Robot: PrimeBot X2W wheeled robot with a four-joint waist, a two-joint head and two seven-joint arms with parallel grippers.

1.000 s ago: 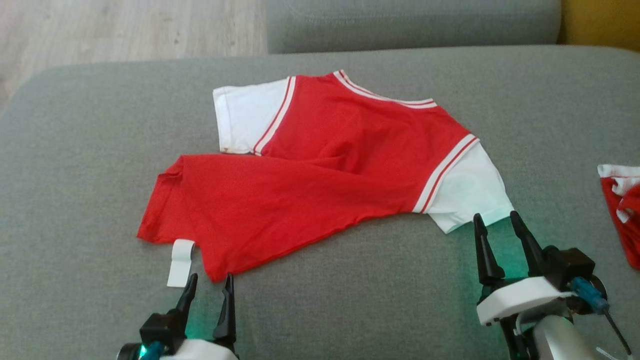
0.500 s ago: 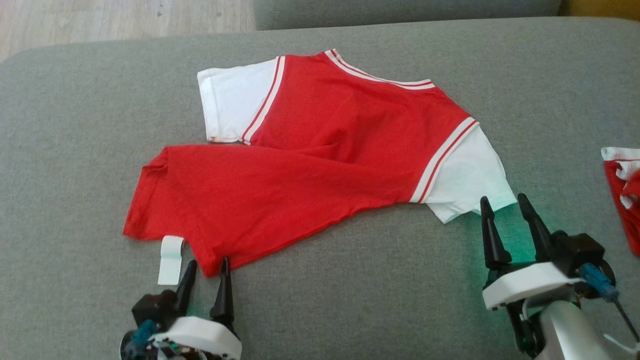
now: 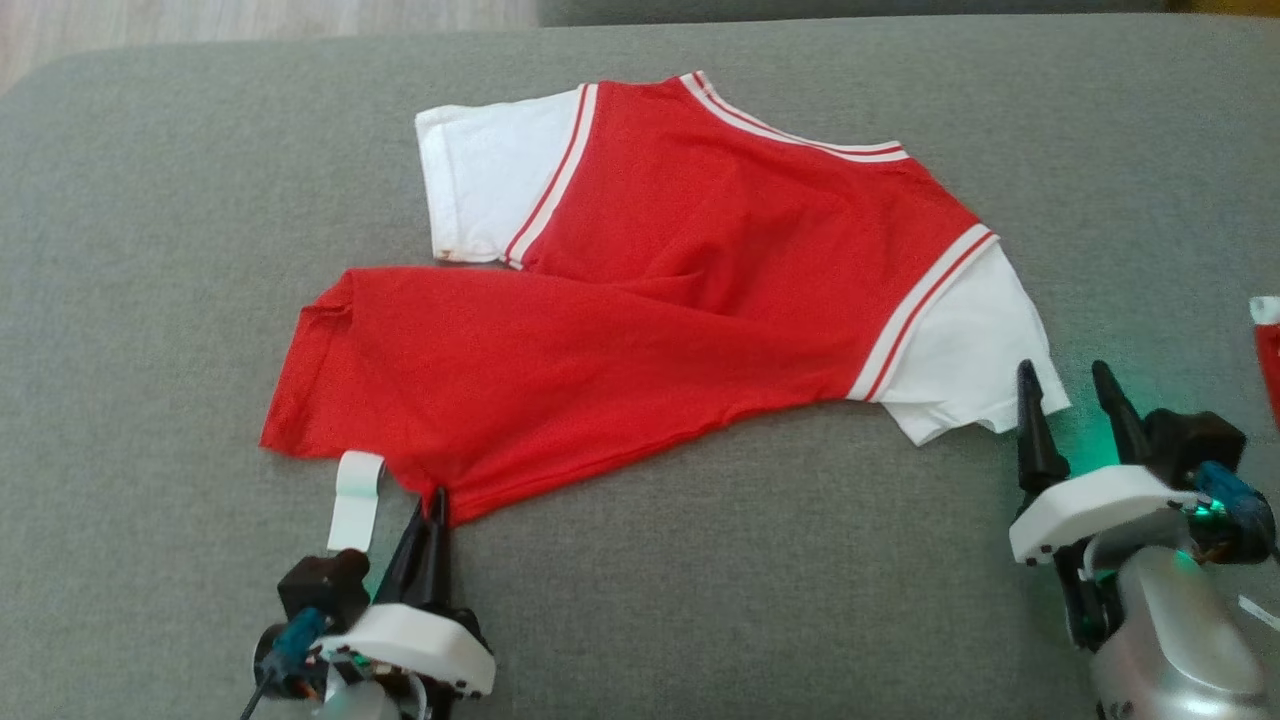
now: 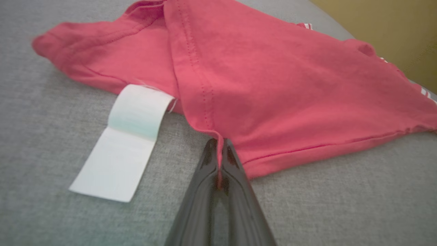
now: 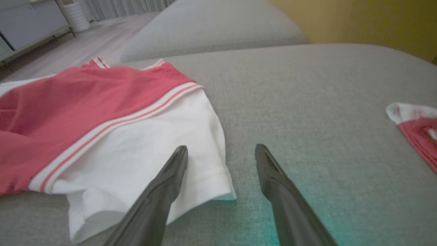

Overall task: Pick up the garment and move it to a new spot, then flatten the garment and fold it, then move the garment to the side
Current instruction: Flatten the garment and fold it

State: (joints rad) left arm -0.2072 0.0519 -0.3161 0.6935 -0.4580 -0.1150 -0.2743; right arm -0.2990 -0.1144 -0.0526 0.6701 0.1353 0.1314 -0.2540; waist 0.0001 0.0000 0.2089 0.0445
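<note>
A broad grey woven-fabric sofa cushion (image 3: 760, 560) carries everything here. One red short-sleeved T-shirt (image 3: 640, 330) with striped red-and-white trim lies spread on the middle of it, rumpled and skewed, with its collar at the far side. The lower body runs toward the robot's left and a fold crosses the chest. It has two white sleeves, one at the far left (image 3: 490, 175) and one at the near right (image 3: 965, 365).

A second, smaller red-and-white cloth (image 3: 1268, 350) lies well apart at the cushion's right edge, cut off by the frame.

There are two grippers. The right gripper (image 3: 1062, 368) is released, with its two dark fingers spread wide. In the right wrist view (image 5: 222, 147) one finger sits over the hem of the near white sleeve and the other over bare cushion. Whether either finger touches cannot be told.

The left gripper (image 3: 432, 505) is clenched on the T-shirt's near hem corner, with red cloth pinched between its fingers (image 4: 220, 150).

One white rectangular label (image 3: 355, 498) sticks out from under the hem just beside that grip and lies flat on the cushion (image 4: 126, 140).
</note>
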